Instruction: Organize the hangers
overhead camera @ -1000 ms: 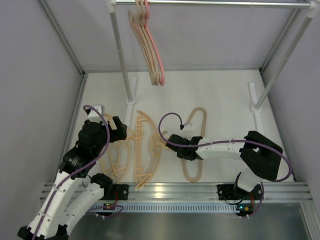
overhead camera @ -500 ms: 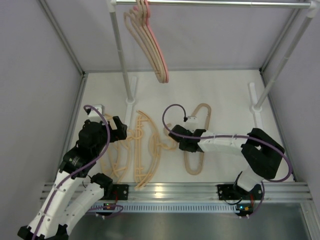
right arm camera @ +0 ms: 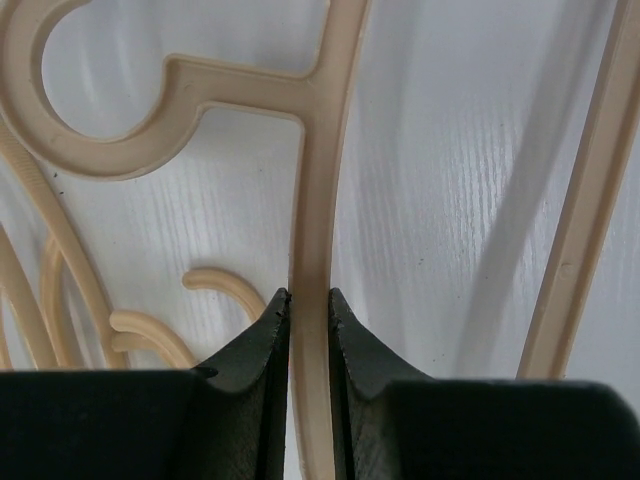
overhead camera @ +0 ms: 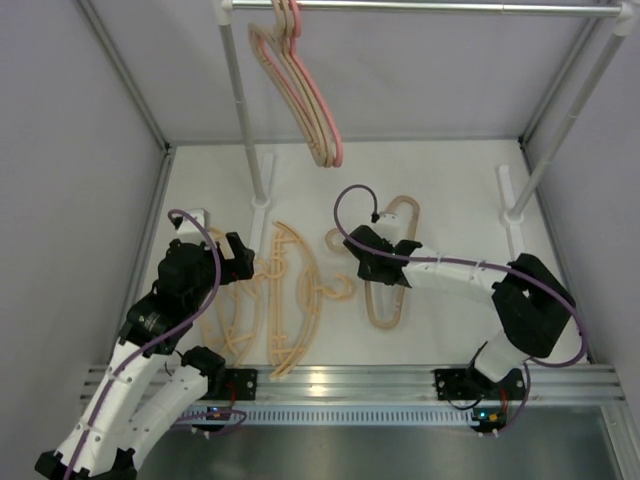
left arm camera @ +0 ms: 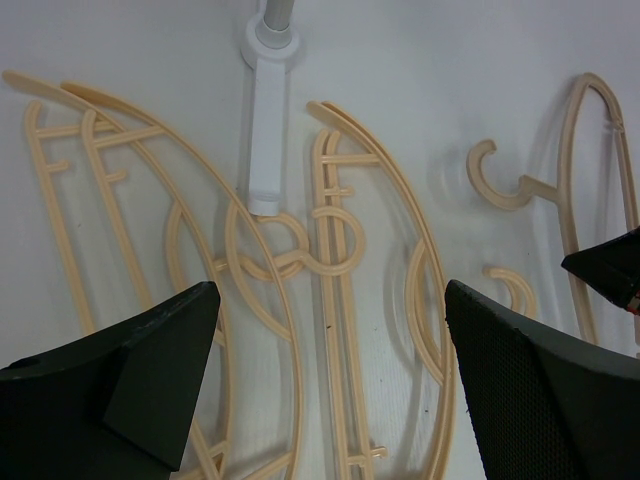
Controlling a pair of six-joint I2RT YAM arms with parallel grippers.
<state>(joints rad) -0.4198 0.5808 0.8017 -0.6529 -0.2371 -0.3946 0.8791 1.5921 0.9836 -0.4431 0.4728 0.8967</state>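
Three hangers, one pink (overhead camera: 300, 90), hang from the rail at the back left. Four peach-tan crossbar hangers (overhead camera: 290, 300) lie on the white floor at the front left, and they show in the left wrist view (left arm camera: 345, 300). My left gripper (overhead camera: 245, 262) hovers over them, open and empty (left arm camera: 330, 400). My right gripper (overhead camera: 375, 262) is shut on the left arm of a plain beige hanger (overhead camera: 395, 275), just below its hook (right arm camera: 310, 310). That hanger's hook (left arm camera: 500, 185) points left towards the crossbar hangers.
The metal rail (overhead camera: 450, 8) runs across the top on two poles (overhead camera: 240, 110) (overhead camera: 570, 120) with white feet (overhead camera: 262, 180) (overhead camera: 512, 205). Grey walls close in the left, right and back. An aluminium frame (overhead camera: 350, 380) marks the near edge.
My right gripper has carried the beige hanger back, away from the near edge. The hung hangers have swung to the right. The left arm has not moved.
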